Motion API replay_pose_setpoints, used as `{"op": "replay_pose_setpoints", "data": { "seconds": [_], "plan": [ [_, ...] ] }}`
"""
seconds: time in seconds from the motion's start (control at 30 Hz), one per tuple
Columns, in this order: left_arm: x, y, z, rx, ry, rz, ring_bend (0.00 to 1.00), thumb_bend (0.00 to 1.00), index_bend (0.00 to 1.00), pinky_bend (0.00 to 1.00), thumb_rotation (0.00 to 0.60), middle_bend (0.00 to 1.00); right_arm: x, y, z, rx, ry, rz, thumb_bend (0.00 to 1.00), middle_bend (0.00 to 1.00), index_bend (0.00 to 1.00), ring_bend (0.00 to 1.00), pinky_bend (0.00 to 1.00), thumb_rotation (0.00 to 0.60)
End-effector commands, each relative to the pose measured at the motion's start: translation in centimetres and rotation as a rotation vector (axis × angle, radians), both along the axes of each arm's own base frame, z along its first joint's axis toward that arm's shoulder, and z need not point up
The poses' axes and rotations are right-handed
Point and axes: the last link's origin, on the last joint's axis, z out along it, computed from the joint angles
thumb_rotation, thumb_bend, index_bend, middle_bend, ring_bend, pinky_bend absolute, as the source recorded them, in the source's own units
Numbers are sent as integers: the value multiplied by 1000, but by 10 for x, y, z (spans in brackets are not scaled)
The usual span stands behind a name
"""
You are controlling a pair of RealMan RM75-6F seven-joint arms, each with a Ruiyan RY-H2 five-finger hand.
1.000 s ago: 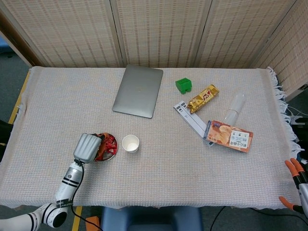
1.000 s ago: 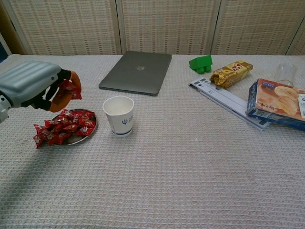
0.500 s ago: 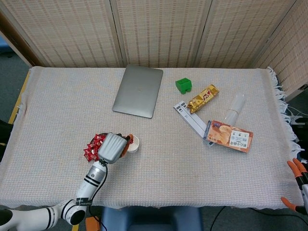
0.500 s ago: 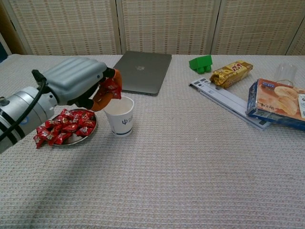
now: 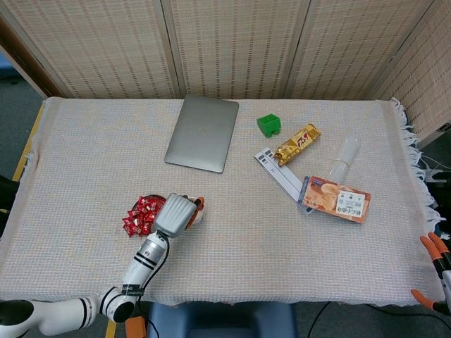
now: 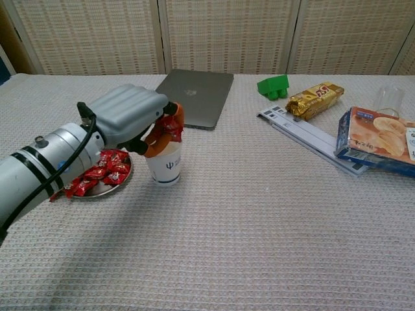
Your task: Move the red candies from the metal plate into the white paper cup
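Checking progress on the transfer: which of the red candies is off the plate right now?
The red candy pinched in the left hand, above the white paper cup. The others lie on the metal plate.

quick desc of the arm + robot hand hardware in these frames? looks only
The left robot hand has a ribbed, light grey-blue shell on its back and orange fingers with dark parts behind them. A black cable loops from the wrist along the forearm, which is silver-white with black bands. The right robot hand shows orange fingers, their black bases and part of its grey shell at the head view's edge.
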Motion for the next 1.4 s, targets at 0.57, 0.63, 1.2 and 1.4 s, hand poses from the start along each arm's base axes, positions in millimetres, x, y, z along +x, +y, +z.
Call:
{"op": "replay_pose_setpoints", "data": {
  "seconds": [0.57,0.63,1.2,1.4],
  "plan": [
    [-6,1,-2,-64,77,19,578,427,397,1000,600,590,0,0,1,-11,-1,0,60,0,0,0,0,600],
    [-6,1,-1,-72,80,27,576,421,374,1000,600,550,0,1,2,-12,0,0,60,0,0,0,0,600],
    [-3,2,5,-66,73,38,576,399,289,1000,600,472,0,1,2,-14,1,-2,60,0,0,0,0,600],
    [-3,2,7,-69,83,41,576,388,249,1000,600,432,0,1,2,-15,0,-1,60,0,0,0,0,600]
  ]
}}
